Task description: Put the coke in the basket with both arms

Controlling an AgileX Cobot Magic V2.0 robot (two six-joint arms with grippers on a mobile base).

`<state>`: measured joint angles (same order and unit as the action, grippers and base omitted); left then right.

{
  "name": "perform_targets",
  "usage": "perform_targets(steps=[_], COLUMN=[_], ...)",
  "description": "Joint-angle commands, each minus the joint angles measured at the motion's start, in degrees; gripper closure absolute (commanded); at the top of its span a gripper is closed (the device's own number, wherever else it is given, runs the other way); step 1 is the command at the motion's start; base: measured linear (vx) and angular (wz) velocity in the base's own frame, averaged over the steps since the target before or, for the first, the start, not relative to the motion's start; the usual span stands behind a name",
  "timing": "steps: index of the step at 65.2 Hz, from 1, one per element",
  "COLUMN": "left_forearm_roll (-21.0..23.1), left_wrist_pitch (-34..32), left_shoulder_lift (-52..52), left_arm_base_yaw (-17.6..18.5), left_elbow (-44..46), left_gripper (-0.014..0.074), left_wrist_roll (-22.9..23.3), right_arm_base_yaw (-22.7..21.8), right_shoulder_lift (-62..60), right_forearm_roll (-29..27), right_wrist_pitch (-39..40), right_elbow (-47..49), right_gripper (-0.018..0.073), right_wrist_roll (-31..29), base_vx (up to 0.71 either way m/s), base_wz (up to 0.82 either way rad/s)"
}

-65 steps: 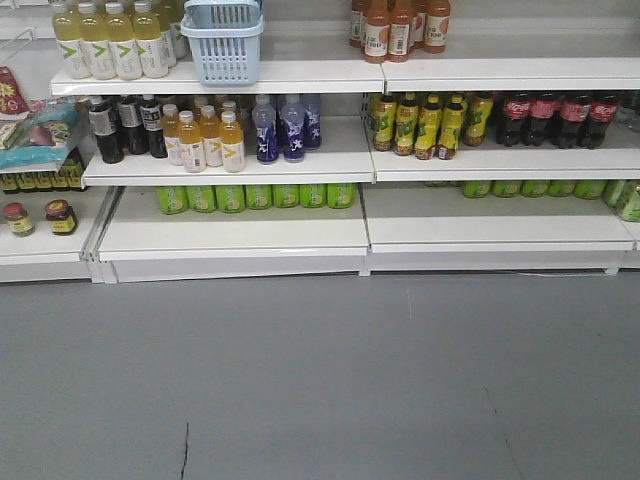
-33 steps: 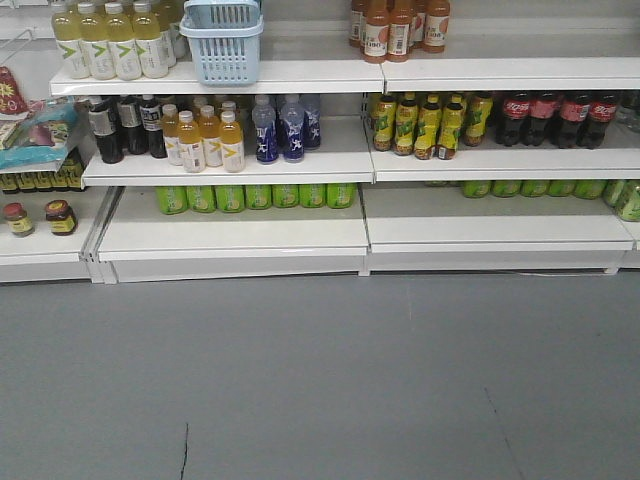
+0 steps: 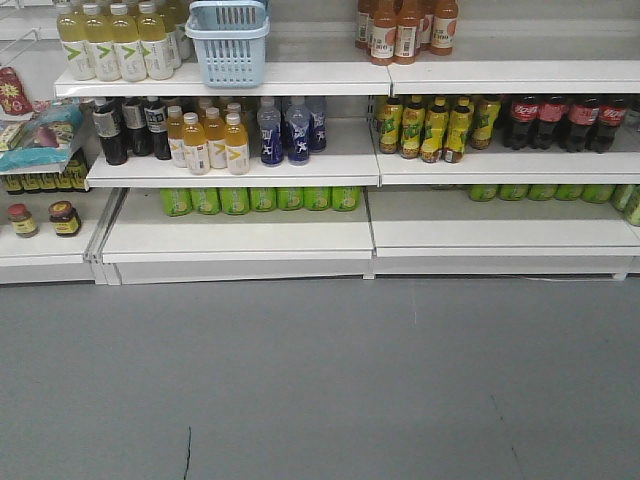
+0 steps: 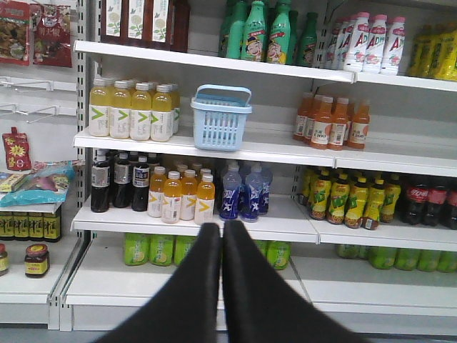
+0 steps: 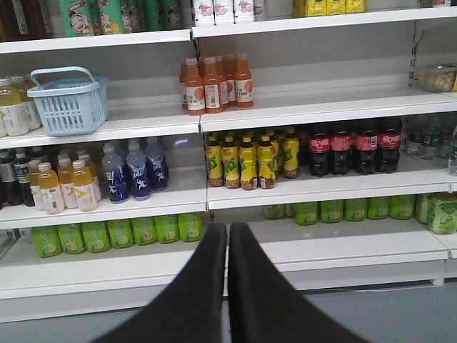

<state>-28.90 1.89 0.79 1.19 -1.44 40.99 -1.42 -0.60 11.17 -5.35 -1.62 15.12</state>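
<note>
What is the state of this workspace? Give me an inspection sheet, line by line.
Surface: white shop shelves, several tiers, stocked.
Job's things: coke bottles stand in a row on the middle tier, right side. The basket stands upright one tier higher, to the left, apart from them; its inside is not visible.
Clutter: orange-drink bottles, blue bottles, yellow-label bottles, green drinks, jars.
Grippers: left gripper shut, empty; right gripper shut, empty; both short of the shelves, touching nothing.
Cables: nothing seen.
Surroundings: grey floor with a crack.
</note>
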Motion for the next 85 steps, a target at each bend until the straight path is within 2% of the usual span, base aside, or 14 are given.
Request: perform_targets(steps=[1,85], left_forearm_roll=[0.51,0.51], left_wrist_pitch=[-3.85,-3.85], left_shoulder_lift=[0.74,0.74], left_arm_base_yaw=[0.08,0.08], left_elbow=[-0.44,-0.44], left_gripper=[0.0602,0.0602], left_wrist_roll=[0.41,0.41], right_arm_base_yaw=[-0.10,-0.10], right_shoulder_lift=[-0.98,-0.98], right_forearm_roll=[0.71,0.71], right_wrist_pitch=[4.12,4.12], right_elbow=[-0.62,-0.62], right_gripper=[0.0564,0.0564], right_wrist_roll=[-0.45,-0.40], base_vx=[0.08,0.16], base_wz=[0.02,0.02])
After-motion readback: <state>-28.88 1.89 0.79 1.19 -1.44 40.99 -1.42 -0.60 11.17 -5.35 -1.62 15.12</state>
